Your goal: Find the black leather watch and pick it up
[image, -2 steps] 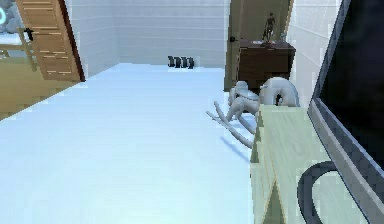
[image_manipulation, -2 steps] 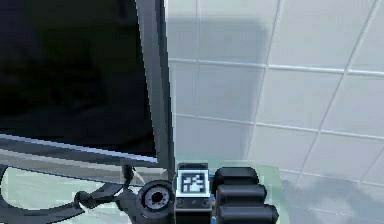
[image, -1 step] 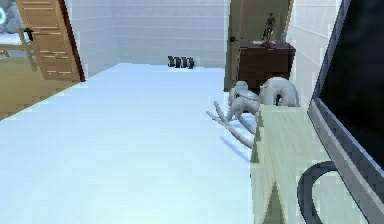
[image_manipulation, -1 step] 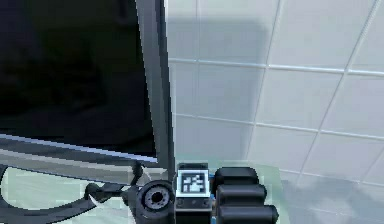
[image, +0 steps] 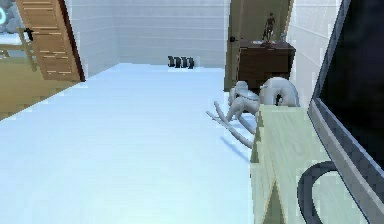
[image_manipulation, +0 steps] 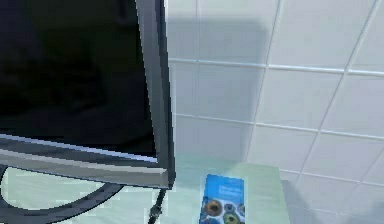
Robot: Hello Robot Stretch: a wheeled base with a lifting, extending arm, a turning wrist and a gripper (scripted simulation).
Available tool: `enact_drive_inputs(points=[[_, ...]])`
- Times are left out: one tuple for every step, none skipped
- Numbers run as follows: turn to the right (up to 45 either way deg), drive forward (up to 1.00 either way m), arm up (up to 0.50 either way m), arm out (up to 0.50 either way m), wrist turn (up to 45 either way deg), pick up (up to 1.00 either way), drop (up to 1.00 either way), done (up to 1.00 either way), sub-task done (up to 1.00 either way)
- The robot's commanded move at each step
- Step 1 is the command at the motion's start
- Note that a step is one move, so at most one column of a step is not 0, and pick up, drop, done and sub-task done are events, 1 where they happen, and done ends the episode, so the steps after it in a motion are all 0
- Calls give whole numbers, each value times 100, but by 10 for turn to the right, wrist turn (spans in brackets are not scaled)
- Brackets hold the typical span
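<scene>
I cannot tell how the hand stands, or where the watch lies. On the arm side, a big dark screen [image_manipulation: 80, 80] stands on a pale green worktop [image_manipulation: 268, 195], with a blue booklet [image_manipulation: 225, 196] just beside its foot. Ahead, white curved things [image: 250, 100] lie on the floor [image: 120, 140] near a dark cabinet [image: 262, 62]

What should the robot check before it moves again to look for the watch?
1. Watch picked out: cannot tell; the small dark things far ahead are too small to name.
2. Floor ahead free: ok.
3. Way along the table: not ok; pale shapes lie there.
4. Its top checked: not ok; the screen hides part, beside a blue box.
</scene>
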Motion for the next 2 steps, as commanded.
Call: enact_drive_inputs(points=[[0,0,0,0,0,100,0,0,0],[0,0,10,0,0,0,0,0,0]])
